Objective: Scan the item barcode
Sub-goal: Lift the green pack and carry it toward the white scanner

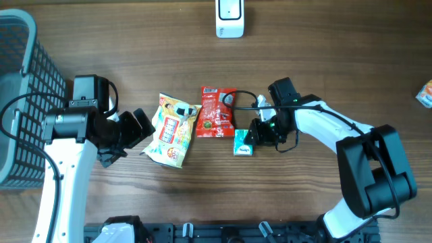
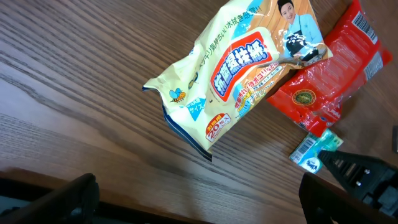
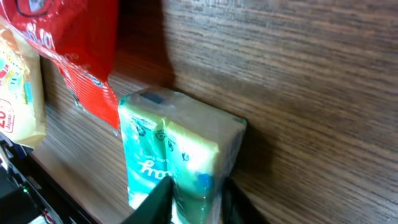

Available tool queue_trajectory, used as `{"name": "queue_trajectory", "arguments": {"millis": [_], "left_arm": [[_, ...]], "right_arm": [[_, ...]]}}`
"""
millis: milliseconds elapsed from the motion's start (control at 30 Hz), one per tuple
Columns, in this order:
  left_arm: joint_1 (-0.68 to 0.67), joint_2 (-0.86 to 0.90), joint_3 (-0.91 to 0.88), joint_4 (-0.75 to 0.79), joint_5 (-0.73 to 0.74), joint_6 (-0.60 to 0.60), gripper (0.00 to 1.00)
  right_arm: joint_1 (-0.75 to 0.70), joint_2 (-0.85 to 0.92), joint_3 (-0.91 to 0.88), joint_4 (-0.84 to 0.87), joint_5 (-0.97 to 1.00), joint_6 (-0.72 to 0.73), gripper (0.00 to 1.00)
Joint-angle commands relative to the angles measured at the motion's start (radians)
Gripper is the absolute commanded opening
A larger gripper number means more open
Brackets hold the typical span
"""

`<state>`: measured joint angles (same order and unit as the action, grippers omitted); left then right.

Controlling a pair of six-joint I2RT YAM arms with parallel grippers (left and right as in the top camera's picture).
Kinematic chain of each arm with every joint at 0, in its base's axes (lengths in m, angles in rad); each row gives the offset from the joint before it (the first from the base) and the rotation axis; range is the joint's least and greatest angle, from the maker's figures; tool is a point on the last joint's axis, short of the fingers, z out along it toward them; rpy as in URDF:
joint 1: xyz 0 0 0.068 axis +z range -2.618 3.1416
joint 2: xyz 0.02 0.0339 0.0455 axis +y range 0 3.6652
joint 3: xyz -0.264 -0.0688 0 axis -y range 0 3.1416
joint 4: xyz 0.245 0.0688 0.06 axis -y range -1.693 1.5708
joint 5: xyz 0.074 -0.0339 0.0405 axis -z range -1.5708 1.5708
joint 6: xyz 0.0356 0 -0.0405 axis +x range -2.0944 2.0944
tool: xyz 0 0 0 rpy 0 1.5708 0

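Observation:
A small green tissue pack (image 1: 243, 144) (image 3: 174, 155) lies on the wooden table, right of centre. My right gripper (image 1: 256, 136) (image 3: 197, 188) is closing on its near end, one finger on each side of it. A red snack bag (image 1: 217, 111) (image 2: 329, 74) and a pale yellow pouch (image 1: 172, 129) (image 2: 239, 74) lie just left of the pack. My left gripper (image 1: 138, 128) (image 2: 199, 202) stands open just left of the yellow pouch, with nothing between its fingers. The white scanner (image 1: 229, 18) stands at the far edge. A barcode on the green pack shows.
A grey mesh basket (image 1: 20, 101) stands at the left edge of the table. Another small packet (image 1: 425, 93) lies at the far right edge. The green pack (image 2: 316, 149) also shows in the left wrist view beside the right gripper.

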<state>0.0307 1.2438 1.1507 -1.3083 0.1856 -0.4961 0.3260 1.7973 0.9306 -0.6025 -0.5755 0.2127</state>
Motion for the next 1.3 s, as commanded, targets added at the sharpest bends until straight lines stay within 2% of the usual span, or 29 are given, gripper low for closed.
{"name": "queue_trajectory", "arguments": {"millis": [0,100,267,567,667,767,867,900,1133,1233,1267], "left_arm": [[-0.003,0.000,-0.003,0.000,0.011,-0.010,1.00],[-0.003,0.000,-0.003,0.000,0.011,-0.010,1.00],[-0.003,0.000,-0.003,0.000,0.011,-0.010,1.00],[-0.003,0.000,-0.003,0.000,0.011,-0.010,1.00],[-0.003,0.000,-0.003,0.000,0.011,-0.010,1.00],[-0.003,0.000,-0.003,0.000,0.011,-0.010,1.00],[-0.003,0.000,-0.003,0.000,0.011,-0.010,1.00],[-0.003,0.000,-0.003,0.000,0.011,-0.010,1.00],[-0.003,0.000,-0.003,0.000,0.011,-0.010,1.00],[-0.003,0.000,-0.003,0.000,0.011,-0.010,1.00],[-0.003,0.000,-0.003,0.000,0.012,-0.010,1.00]], "right_arm": [[0.001,0.000,-0.010,0.008,0.009,0.000,0.15],[0.001,0.000,-0.010,0.006,0.003,0.001,0.04],[-0.019,0.000,0.019,-0.042,-0.046,-0.006,0.04],[-0.229,0.000,0.064,-0.095,-0.489,-0.238,0.04],[-0.259,0.000,0.064,-0.097,-0.621,-0.294,0.04],[-0.262,0.000,0.064,-0.063,-0.800,-0.345,0.04],[-0.262,0.000,0.064,0.040,-0.991,-0.332,0.04],[-0.262,0.000,0.064,0.095,-1.049,-0.303,0.04],[-0.256,0.000,0.064,0.493,-1.049,0.076,0.04],[-0.256,0.000,0.064,0.679,-1.049,0.264,0.04],[-0.256,0.000,0.064,0.809,-1.049,0.380,0.04]]}}
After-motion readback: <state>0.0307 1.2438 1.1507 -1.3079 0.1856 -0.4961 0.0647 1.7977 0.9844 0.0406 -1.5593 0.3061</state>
